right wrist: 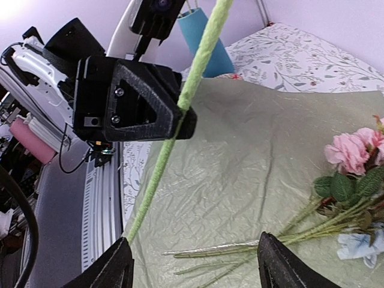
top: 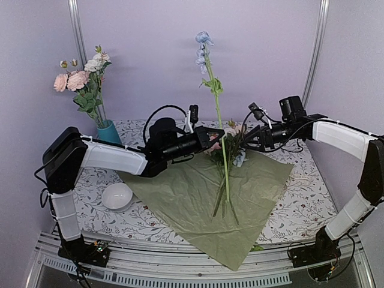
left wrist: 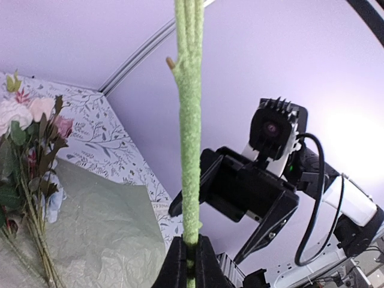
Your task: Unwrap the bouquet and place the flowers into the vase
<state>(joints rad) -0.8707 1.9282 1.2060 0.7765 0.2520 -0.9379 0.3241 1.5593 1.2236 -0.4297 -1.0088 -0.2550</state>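
My left gripper (top: 217,134) (left wrist: 191,259) is shut on the green stem (left wrist: 189,150) of a tall blue flower (top: 204,41), holding it upright above the olive-green sheet (top: 204,198). My right gripper (top: 245,143) (right wrist: 198,267) stands wide open just to the right. That stem (right wrist: 180,102) runs down past its left fingertip (right wrist: 114,267), with nothing between the fingers. More flowers (top: 231,147) (right wrist: 354,180) lie on the sheet, pink and pale blue heads among them. The teal vase (top: 110,132) (right wrist: 207,42) at the back left holds several pink and cream flowers (top: 81,81).
A white round bowl (top: 117,196) sits left of the sheet on the patterned tablecloth (top: 300,204). The sheet's front corner hangs over the table's near edge. Loose stems (right wrist: 240,249) lie flat under my right gripper.
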